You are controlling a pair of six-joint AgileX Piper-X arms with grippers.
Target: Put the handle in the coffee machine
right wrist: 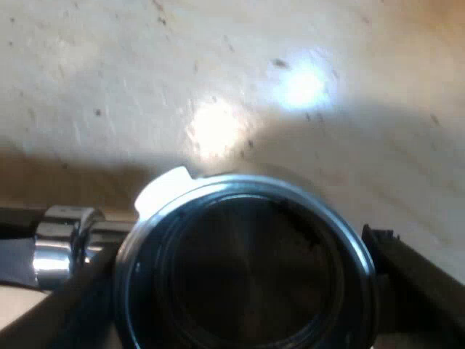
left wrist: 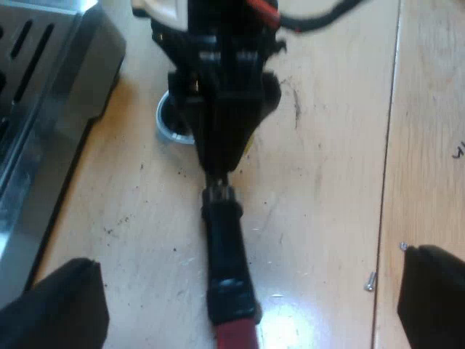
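Closest to the lens is the holder (right wrist: pixel 247 269), its metal ring (right wrist: pixel 145 225) open side up and its dark cup empty. It sits between the two black fingers (right wrist: pixel 418 280) of the right hand (right wrist: pixel 240 287). These press on opposite sides of the ring, so that hand is clamped on the holder. A bright chrome neck (right wrist: pixel 62 247) leads off from the ring toward the handle.

From the left wrist, the handle (left wrist: pixel 224 247) runs along the counter (left wrist: pixel 327 145) from the right hand (left wrist: pixel 218 131) down to its red end (left wrist: pixel 234 336). I cannot tell whether the holder rests on the wood or hangs just above it. The left hand (left wrist: pixel 251 283) hovers over the red end with its fingers (left wrist: pixel 62 309) wide apart and touching nothing.

The espresso machine (left wrist: pixel 43 94) stands just beside the holder, its steel base and slotted tray showing. The holder lies between that base and a seam (left wrist: pixel 389 145) in the counter boards, where a small screw (left wrist: pixel 370 281) lies.

I judge this to be the pick-up step, with the grasp made and the carry to the machine not yet done. Next, the right hand must lift the holder level and bring the ring up under the machine's front. It then has to seat the ring and swing the handle to lock it. The machine's front is hidden, so alignment is the hard part.
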